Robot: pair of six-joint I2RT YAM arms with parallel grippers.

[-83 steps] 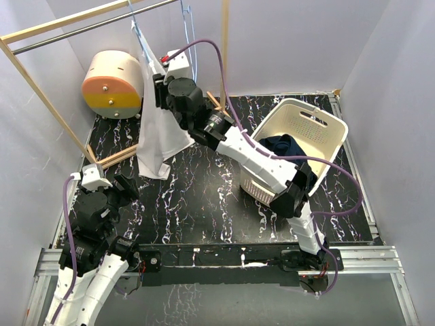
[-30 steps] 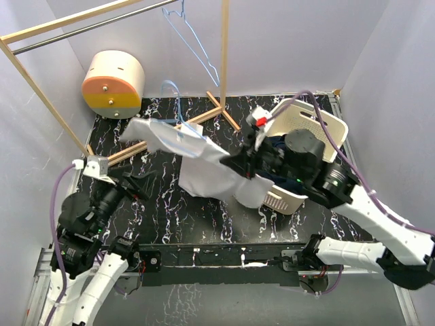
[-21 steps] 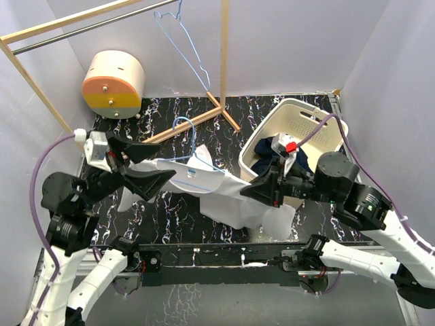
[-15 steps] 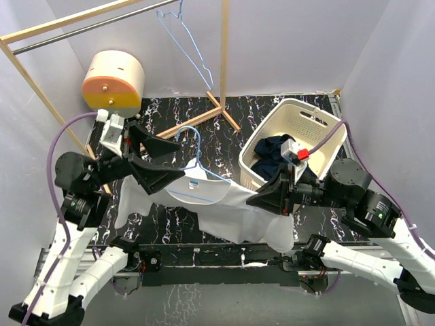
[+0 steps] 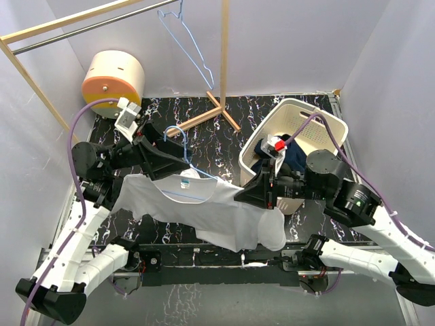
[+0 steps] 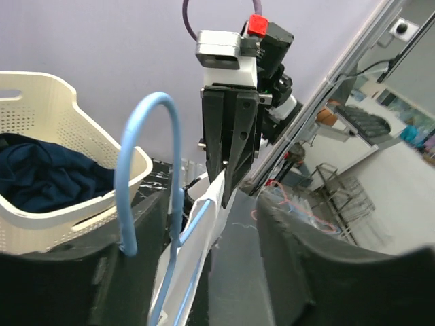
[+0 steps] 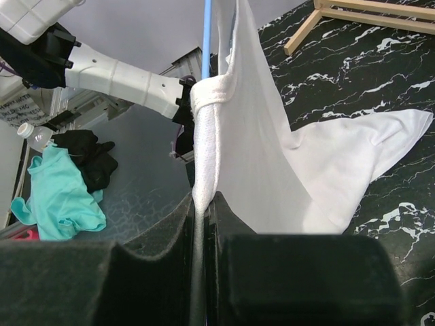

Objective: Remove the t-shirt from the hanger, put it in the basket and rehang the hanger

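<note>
We count one white t-shirt (image 5: 204, 214). It hangs stretched in the air over the near half of the table (image 5: 224, 146), its long axis running from the left edge toward the right edge, roughly parallel to the near edge. The collar lies midway along the far side and the loose lower part droops toward the near edge.

We count two blue hangers. The hanger in the shirt (image 5: 178, 132) has its hook rising from the collar toward the far edge. The second hanger (image 5: 183, 41) hangs bare on the rail (image 5: 95, 26) of the wooden rack.

The left arm rises from the near left corner and bends at the elbow, and its forearm points right. The left fingers (image 6: 306, 272) stand apart, one on each side of the hook, and we see no contact with it.

The right arm folds back from the near right corner, its wrist pointing left. The right fingers (image 7: 156, 272) are pressed together on a rolled edge of the t-shirt. The hanger wire is caught there as well.

One white basket (image 5: 333, 125) stands near the far right corner and holds one dark blue garment (image 5: 296, 153). One cream and orange drum (image 5: 112, 83) sits at the far left corner.
</note>
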